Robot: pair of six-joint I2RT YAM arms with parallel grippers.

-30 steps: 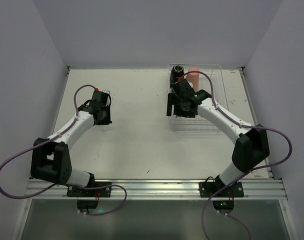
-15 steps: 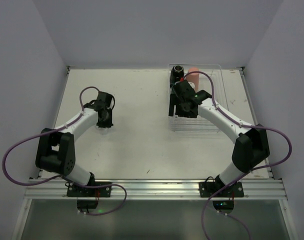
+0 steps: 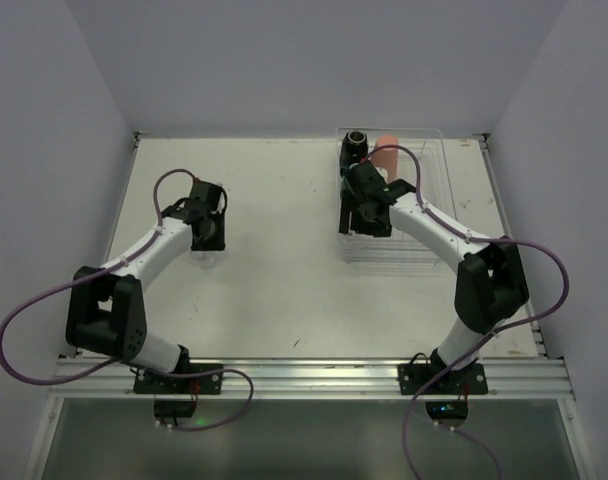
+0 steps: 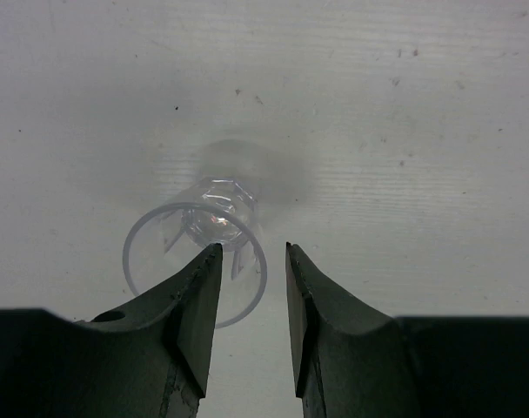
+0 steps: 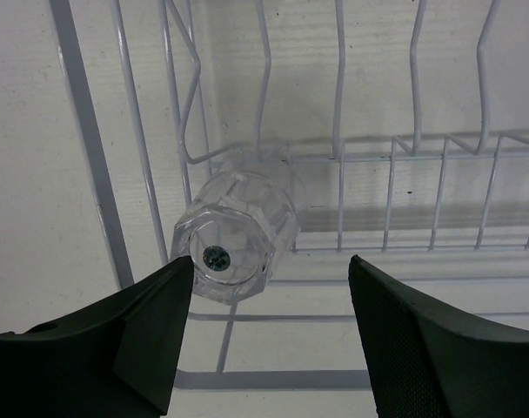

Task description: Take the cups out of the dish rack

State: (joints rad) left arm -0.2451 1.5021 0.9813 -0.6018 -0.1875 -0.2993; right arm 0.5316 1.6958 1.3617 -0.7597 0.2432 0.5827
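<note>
**Top view:** the rack sits at 2 o'clock on the desk, with the black cup and the tumbler along its far edge, at 11 to 12 o'clock. The right pincer hangs over the rack's 9 o'clock side. The left pincer hangs over the desk at 9 o'clock, well apart from the rack. No writing is legible. **Left wrist view:** the clear cup stands mouth-up on the desk at 7 o'clock of frame centre. The left pincer is partly open, one finger over the mouth and the other outside, with the thin wall in the gap and not visibly pinched, so nothing is held. The cup looks light, rigid and smooth, hence slippery and easily toppled. An upright cup like this suits a pinch over the rim wall. It carries no label. **Right wrist view:** the racked cup, also clear, lies tipped among the wires at 9 o'clock of centre. One end faces the lens, though whether mouth or base cannot be told. The right pincer gapes wide to either side of it, the 8 o'clock finger just beside it, gripping nothing. Glass or plastic cannot be told, so it is best treated as fragile. Its faceted body probably offers the surest hold, taken across the middle and clear of the wires. A small dark dot shows at the cup's near end, and no brand or text is readable.
</note>
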